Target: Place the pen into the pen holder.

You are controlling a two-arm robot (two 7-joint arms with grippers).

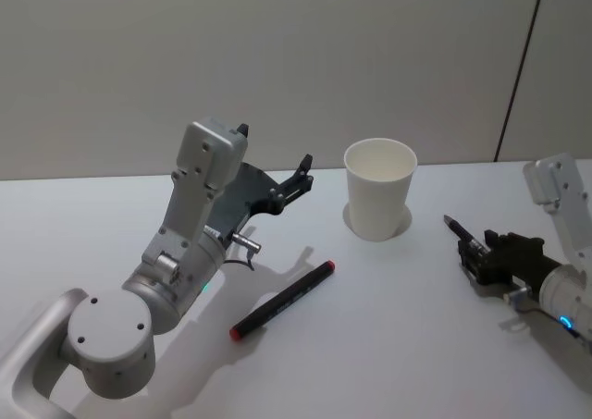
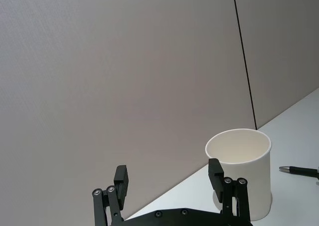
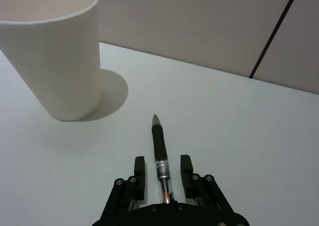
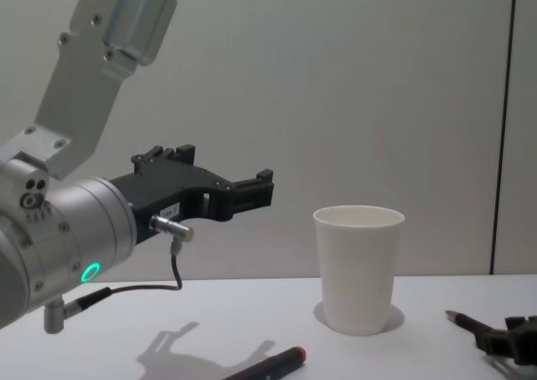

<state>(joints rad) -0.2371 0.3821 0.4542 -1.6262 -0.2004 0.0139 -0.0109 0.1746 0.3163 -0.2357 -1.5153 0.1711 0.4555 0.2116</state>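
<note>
The pen holder, a white paper cup (image 1: 379,190) (image 4: 358,267) (image 3: 52,56) (image 2: 241,171), stands upright at the table's back middle. A black pen with a clear barrel (image 3: 159,146) (image 1: 460,231) (image 4: 460,320) lies on the table to its right, tip toward the cup. My right gripper (image 3: 162,158) (image 1: 476,252) sits low over the pen's rear, open, one finger on each side with a gap to the barrel. A second pen, black with red ends (image 1: 282,299) (image 4: 277,365), lies in front of the cup. My left gripper (image 1: 301,174) (image 4: 264,187) (image 2: 169,173) hangs raised left of the cup, open and empty.
The white table (image 1: 388,345) reaches a grey wall (image 1: 277,58) just behind the cup. My left arm's bulky elbow (image 1: 111,331) fills the near left corner. Bare tabletop lies between the red-ended pen and my right gripper.
</note>
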